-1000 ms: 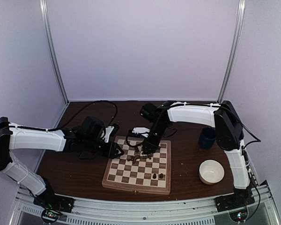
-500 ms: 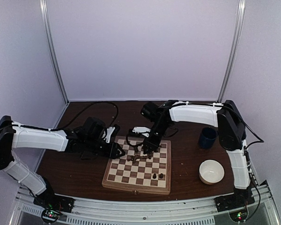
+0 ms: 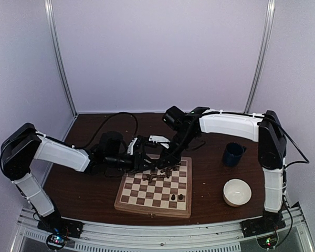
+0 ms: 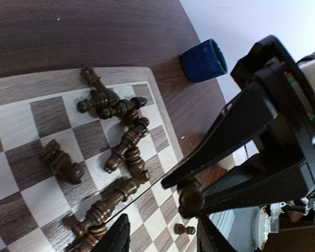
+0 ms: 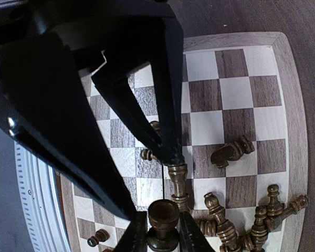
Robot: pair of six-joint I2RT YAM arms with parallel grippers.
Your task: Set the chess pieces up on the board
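Clamping a glossy, round-topped piece [image 5: 163, 212], right gripper [image 5: 163, 227] hovers over matte checkered wooden board [image 5: 299, 131]; left gripper [image 4: 163, 237] fingers apart; dark turned chess pieces [image 4: 127, 142] lie toppled.

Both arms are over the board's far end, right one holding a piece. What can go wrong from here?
1. Arm clash: the left jaws stand open close beside the right jaws, which grip a chess piece; a bump may knock it loose.
2. Fallen pieces lie heaped under it on the board; lowering there could scatter them or tip the held piece.
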